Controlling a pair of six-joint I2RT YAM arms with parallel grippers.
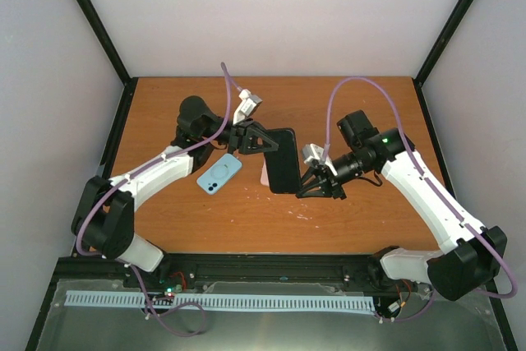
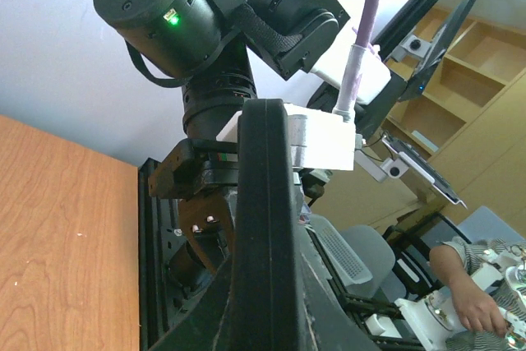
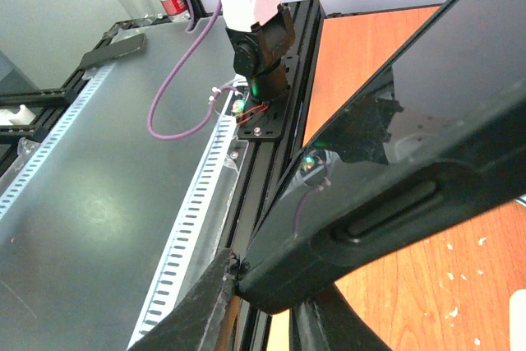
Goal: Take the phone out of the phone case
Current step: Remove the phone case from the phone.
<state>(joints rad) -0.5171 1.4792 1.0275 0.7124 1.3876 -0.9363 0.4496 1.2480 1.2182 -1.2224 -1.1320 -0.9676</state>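
Observation:
A black phone in a black case (image 1: 283, 159) is held above the table's middle, between both grippers. My left gripper (image 1: 261, 141) is shut on its far left edge. In the left wrist view the phone's edge (image 2: 265, 228) stands upright between my fingers (image 2: 197, 322). My right gripper (image 1: 308, 177) is shut on the near right side. In the right wrist view the glossy screen and case rim (image 3: 411, 195) fill the right half, and my right gripper (image 3: 263, 285) pinches the lower corner.
A light blue phone case with a white ring (image 1: 219, 173) lies flat on the wooden table (image 1: 205, 104), left of the held phone. A small pink object (image 1: 265, 175) lies under the phone. A black rail (image 1: 271, 267) runs along the near edge.

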